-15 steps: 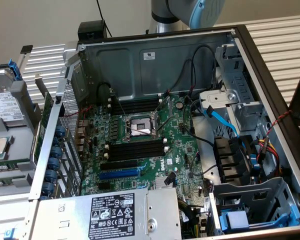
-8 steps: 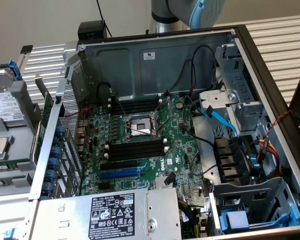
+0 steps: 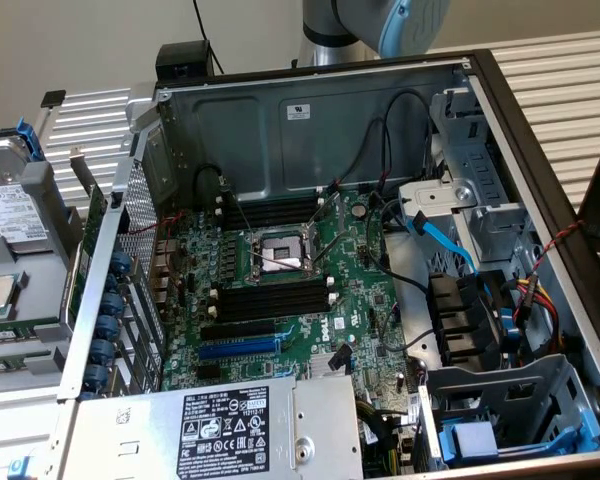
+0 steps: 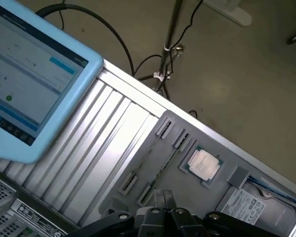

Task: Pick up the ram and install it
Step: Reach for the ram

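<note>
The robot arm runs off the exterior view's top edge. By the wrist, the blue-framed screen is cut at the edge, its writing too blurred to read. The gripper loses its body past the frame, and the hard drive is cropped too.

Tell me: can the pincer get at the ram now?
Probably yes: the ram stands uncovered in the grey tray, and the shut pincer points at it, nothing between; it would need to open.
</note>
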Controlling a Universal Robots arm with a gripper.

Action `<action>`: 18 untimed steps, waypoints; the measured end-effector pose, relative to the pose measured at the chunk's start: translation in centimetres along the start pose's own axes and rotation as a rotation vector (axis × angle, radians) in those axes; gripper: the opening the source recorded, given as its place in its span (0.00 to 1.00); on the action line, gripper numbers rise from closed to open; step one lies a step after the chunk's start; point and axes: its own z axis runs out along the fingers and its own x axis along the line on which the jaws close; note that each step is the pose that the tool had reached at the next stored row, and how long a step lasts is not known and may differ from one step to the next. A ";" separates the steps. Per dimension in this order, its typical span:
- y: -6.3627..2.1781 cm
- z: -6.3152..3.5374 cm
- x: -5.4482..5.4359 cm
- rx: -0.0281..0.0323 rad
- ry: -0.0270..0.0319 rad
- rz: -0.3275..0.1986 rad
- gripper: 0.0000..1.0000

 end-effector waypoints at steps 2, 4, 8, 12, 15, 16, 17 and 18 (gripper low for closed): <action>-0.01 0.11 0.0 0.0018 -0.0026 0.030 0.11; -0.01 0.15 0.0 0.0025 -0.0041 0.062 0.11; -0.01 0.18 0.0 0.0049 -0.0069 0.127 0.11; -0.01 0.18 0.0 0.0067 -0.0094 0.187 0.11; -0.01 0.18 0.0 0.0076 -0.0113 0.211 0.11; 0.00 0.18 0.0 0.0080 -0.0122 0.214 0.11; 0.00 0.17 0.0 0.0084 -0.0132 0.219 0.11; 0.00 0.18 0.0 0.0086 -0.0135 0.223 0.11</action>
